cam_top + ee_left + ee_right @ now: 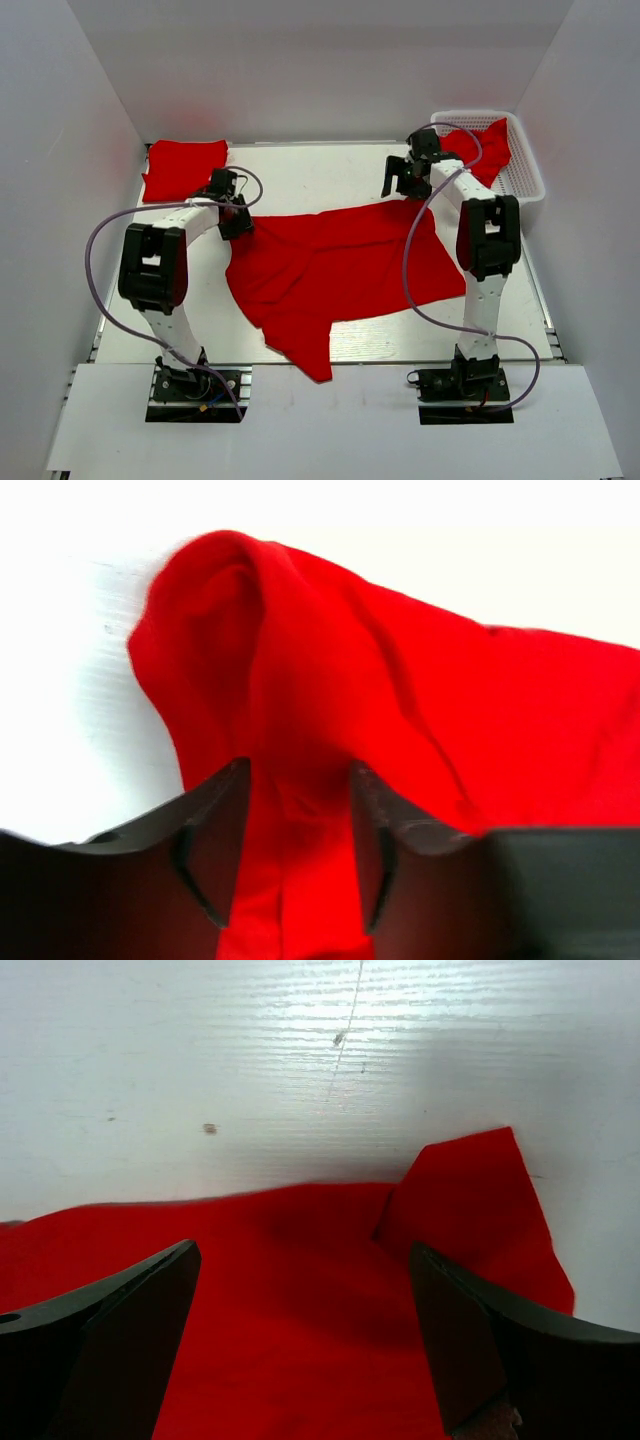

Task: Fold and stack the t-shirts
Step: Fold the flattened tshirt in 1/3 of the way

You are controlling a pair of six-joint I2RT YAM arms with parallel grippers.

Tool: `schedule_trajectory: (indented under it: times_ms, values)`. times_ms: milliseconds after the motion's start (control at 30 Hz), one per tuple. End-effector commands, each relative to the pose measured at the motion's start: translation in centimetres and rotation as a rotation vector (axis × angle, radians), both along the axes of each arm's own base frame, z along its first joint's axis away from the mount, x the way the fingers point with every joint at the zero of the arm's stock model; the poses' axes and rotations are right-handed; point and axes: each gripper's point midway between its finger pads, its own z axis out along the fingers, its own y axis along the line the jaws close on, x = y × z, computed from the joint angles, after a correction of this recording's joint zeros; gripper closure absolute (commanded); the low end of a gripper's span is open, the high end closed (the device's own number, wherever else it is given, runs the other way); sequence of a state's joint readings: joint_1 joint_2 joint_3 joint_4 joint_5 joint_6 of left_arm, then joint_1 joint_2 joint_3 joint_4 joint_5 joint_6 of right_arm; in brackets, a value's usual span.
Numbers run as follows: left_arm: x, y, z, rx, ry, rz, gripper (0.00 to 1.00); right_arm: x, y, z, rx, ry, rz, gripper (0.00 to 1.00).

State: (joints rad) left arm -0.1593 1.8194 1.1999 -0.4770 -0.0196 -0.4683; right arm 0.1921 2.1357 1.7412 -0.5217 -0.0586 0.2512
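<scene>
Crosswise on the table (300,175), one red t-shirt (340,262) lies with its long axis running from pincer to pincer. The left gripper (236,215) is closing on a bunched corner. The right gripper (405,180) hangs spread wide, the shirt's far edge directly beneath its fingers.

White mesh basket (527,170) at far right corner, white tabletop (320,175), seemingly painted wood, plain white walls (320,70)
</scene>
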Motion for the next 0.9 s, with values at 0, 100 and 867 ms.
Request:
schedule_trajectory:
  times_ms: [0,100,867]
  values:
    - [1.8,1.0,0.7,0.040,-0.055,0.054,0.49,1.1,0.9,-0.2,0.040,-0.017,0.021,0.10]
    - [2.4,1.4,0.1,0.064,-0.049,0.079,0.59,1.4,1.2,-2.4,0.044,0.013,0.025,0.10]
    - [8.6,3.9,-6.5,0.221,0.136,0.205,1.00,6.0,-6.1,-6.8,-0.085,-0.002,-0.408,0.10]
